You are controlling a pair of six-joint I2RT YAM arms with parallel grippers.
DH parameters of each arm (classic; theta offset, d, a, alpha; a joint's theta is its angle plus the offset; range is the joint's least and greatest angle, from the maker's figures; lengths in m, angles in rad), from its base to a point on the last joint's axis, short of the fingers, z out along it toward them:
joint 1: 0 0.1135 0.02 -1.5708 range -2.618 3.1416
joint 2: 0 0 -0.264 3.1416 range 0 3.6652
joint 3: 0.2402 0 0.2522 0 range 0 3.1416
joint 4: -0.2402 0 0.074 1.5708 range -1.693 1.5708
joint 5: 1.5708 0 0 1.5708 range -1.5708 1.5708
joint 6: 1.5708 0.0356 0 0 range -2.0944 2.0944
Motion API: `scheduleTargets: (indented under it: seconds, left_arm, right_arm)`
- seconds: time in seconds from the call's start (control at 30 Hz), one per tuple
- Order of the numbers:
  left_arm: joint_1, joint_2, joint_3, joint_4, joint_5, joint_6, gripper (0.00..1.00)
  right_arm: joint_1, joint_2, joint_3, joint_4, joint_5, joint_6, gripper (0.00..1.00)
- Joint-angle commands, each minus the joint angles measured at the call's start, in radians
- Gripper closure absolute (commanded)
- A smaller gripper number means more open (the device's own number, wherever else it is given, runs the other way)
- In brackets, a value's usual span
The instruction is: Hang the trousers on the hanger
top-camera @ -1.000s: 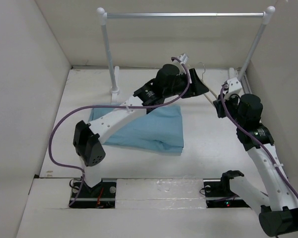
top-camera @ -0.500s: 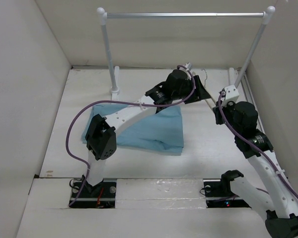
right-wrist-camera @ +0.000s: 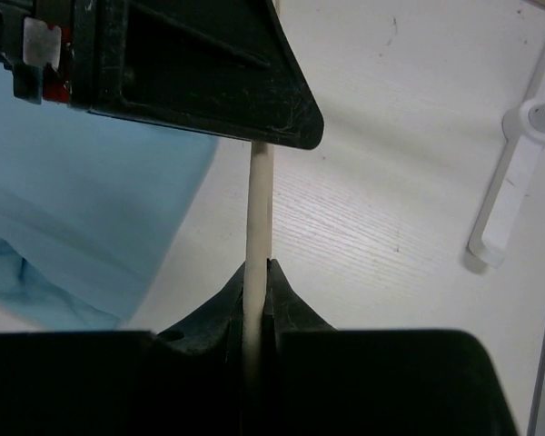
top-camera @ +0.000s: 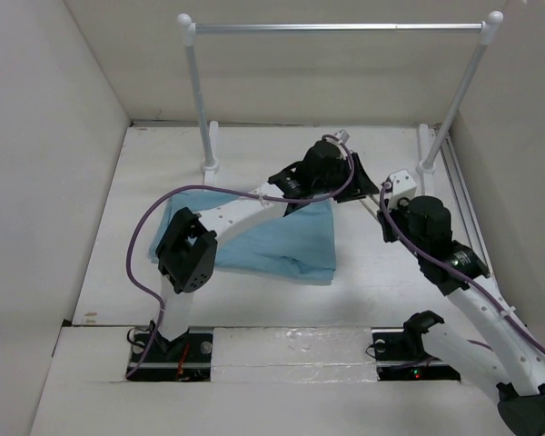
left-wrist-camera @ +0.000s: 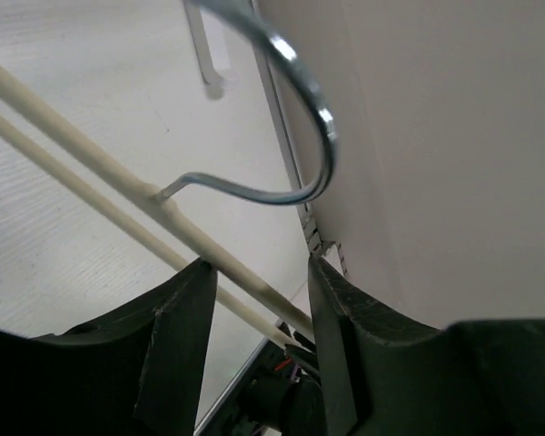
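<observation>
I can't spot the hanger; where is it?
Right of centre in the top view, beside the trousers' right edge, the hanger is clamped in the right end effector.

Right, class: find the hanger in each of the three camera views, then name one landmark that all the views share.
Top external: the hanger is mostly hidden; only a pale sliver shows, right of centre.
Left wrist: its pale bars cross diagonally, with the wire hook above them.
Right wrist: one upright pale bar at centre.
Shared landmark: the rail post's foot.

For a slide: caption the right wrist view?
Right end effector clamps the hanger by its bar, trousers lying nearby.
</observation>
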Motion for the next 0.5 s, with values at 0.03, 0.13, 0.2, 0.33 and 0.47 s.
scheduleTargets:
  seconds: [0.03,0.13,0.2,0.33,0.47]
  left_arm:
    - [0.000,-0.020,0.078,0.020,0.024,0.010,0.72]
    - [0.000,-0.017,0.096,-0.009,0.021,0.024,1.00]
    - [0.000,-0.018,0.092,-0.023,0.027,0.035,1.00]
    - [0.000,-0.093,-0.121,0.064,0.056,0.000,1.00]
    - [0.000,-0.167,-0.348,0.231,0.061,-0.074,1.00]
  right_arm:
    - [0.026,-0.003,0.008,0.058,0.022,0.015,1.00]
    - [0.047,0.019,0.011,0.015,0.055,0.013,0.98]
    - [0.056,0.014,0.013,-0.028,0.087,0.019,0.78]
    - [0.046,-0.018,0.035,-0.166,-0.019,0.010,0.26]
    - [0.020,-0.017,0.133,-0.268,-0.199,0.002,0.22]
